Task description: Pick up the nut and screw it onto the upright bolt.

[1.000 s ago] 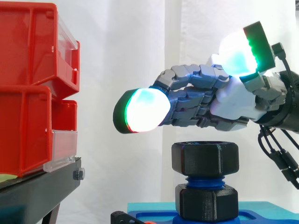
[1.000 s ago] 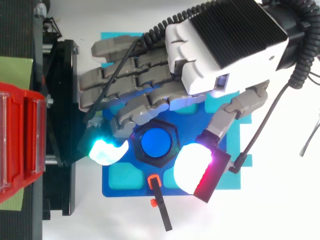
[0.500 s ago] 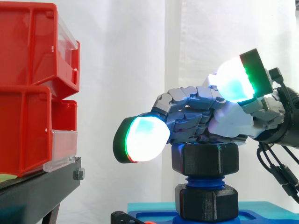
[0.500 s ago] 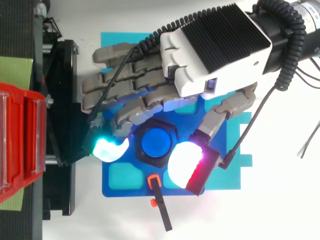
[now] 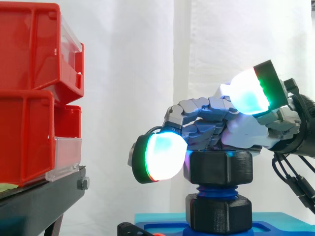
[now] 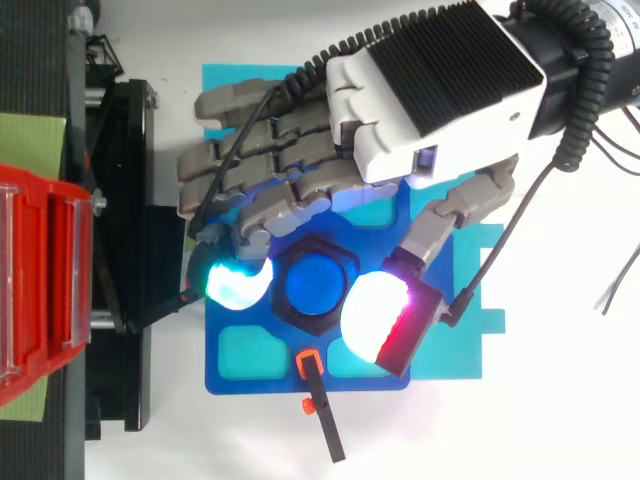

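Observation:
A black hex nut sits on the blue upright bolt, above a second black nut at the bolt's foot. My hand is on the far side of the upper nut. Its fingers curl round the nut's far and left sides, and one glowing fingertip presses against the nut's left flank. The thumb stands near the nut's other side in the top view, but in the side view its pad is lifted above the nut.
The bolt stands on a blue base with teal pockets. Stacked red bins rest on a black stand to the left, close to the fingertips. A small black and orange tool lies at the base's front edge.
The hand came down on the nut's far side. The fingers bent further, and the leading fingertip swung in against the nut's left side.

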Motion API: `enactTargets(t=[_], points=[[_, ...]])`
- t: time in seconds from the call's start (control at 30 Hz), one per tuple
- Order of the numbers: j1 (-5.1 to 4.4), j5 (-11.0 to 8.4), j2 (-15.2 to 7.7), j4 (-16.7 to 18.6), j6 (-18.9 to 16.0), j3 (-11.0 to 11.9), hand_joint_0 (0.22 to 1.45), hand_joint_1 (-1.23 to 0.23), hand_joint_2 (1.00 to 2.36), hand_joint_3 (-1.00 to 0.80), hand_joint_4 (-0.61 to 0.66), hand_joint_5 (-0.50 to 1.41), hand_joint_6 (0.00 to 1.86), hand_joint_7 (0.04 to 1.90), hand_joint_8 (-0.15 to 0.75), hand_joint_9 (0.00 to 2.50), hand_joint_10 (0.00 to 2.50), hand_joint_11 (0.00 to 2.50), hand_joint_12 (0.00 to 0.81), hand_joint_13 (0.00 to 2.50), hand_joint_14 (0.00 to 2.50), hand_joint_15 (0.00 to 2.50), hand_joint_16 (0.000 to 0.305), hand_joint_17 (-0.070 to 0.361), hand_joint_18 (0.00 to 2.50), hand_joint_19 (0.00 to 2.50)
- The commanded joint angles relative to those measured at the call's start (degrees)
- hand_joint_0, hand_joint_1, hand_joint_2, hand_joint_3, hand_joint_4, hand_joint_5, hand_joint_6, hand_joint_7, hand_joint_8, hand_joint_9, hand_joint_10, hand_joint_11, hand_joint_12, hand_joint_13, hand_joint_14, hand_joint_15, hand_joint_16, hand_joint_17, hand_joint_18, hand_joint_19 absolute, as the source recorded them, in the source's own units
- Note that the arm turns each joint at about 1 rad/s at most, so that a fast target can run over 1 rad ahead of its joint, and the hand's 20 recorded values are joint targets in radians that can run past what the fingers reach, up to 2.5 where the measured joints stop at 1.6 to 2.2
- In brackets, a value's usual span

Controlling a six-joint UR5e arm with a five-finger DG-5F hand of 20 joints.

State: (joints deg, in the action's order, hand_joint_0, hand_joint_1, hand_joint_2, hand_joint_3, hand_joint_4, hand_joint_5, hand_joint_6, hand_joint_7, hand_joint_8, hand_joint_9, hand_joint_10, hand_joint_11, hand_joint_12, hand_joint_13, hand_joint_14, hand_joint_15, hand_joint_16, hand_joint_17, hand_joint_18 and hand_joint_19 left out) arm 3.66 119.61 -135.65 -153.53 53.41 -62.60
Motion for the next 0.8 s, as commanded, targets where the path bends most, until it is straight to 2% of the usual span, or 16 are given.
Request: enactTargets(t=[0.0,0.3,0.53,0.77], points=[[0.30,0.54,0.0,0.0,0.0,-0.1,0.46,-0.17,1.00,-0.50,0.21,-0.15,0.50,1.03,0.256,0.37,0.00,0.00,0.343,0.28,0.00,0.00,0.040,0.090,0.01,0.00],[1.09,1.51,-0.1,0.3,0.0,0.0,0.47,-0.24,1.00,-0.50,0.18,-0.12,0.50,1.31,0.265,0.42,0.00,0.00,0.337,0.34,0.00,0.00,0.038,0.086,0.05,0.00],[1.79,2.39,-0.1,0.7,0.1,0.0,0.48,-0.24,1.00,-0.50,0.19,-0.10,0.50,1.42,0.274,0.46,0.00,0.00,0.329,0.37,0.00,0.00,0.037,0.083,0.10,0.00],[2.41,3.00,0.0,1.0,0.7,0.0,0.48,-0.25,1.00,-0.50,0.18,-0.08,0.50,1.52,0.284,0.61,0.00,0.00,0.317,0.48,0.00,0.00,0.034,0.076,0.19,0.00]])
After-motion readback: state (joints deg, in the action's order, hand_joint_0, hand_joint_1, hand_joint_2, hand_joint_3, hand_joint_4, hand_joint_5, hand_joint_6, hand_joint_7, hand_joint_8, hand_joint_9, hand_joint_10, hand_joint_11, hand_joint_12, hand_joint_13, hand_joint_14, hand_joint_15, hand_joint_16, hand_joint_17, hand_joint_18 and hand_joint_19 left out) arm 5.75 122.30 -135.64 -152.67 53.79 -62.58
